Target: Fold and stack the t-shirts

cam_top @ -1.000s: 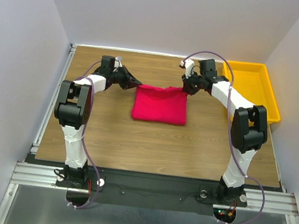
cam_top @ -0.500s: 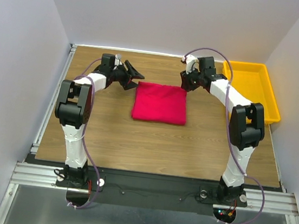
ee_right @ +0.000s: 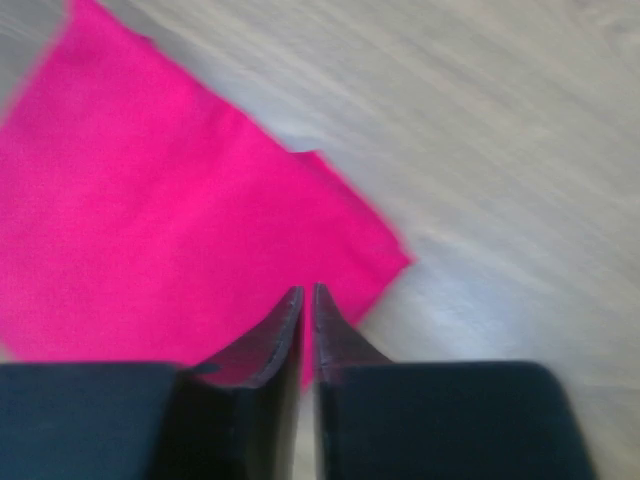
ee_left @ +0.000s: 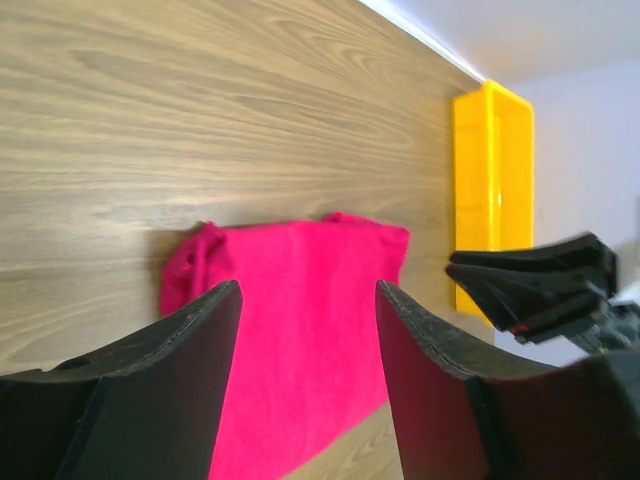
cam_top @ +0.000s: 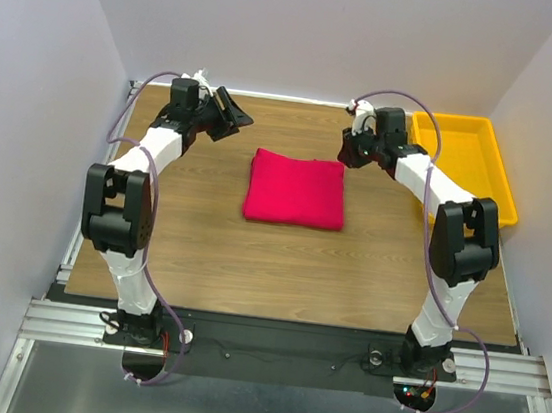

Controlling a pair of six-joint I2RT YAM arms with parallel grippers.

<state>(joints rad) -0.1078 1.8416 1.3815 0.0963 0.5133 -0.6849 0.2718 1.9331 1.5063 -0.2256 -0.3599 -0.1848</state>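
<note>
Folded t-shirt (cam_top: 296,190) lies flat mid-table (cam_top: 279,267), clear of both claws; left gripper (ee_left: 308,300) wide apart, empty; right gripper (ee_right: 308,292) looks nearly together, blurry; to stack, pinch all layers at both corners, lift evenly.

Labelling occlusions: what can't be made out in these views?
Right wrist: motion blur; whether the right gripper is fully shut.
Left wrist: t-shirt's near part, behind the left gripper and cut by the frame.
Left wrist: one end of the tray, behind the right gripper.
Top: t-shirt's inner folds, covered by its top layer.
</note>
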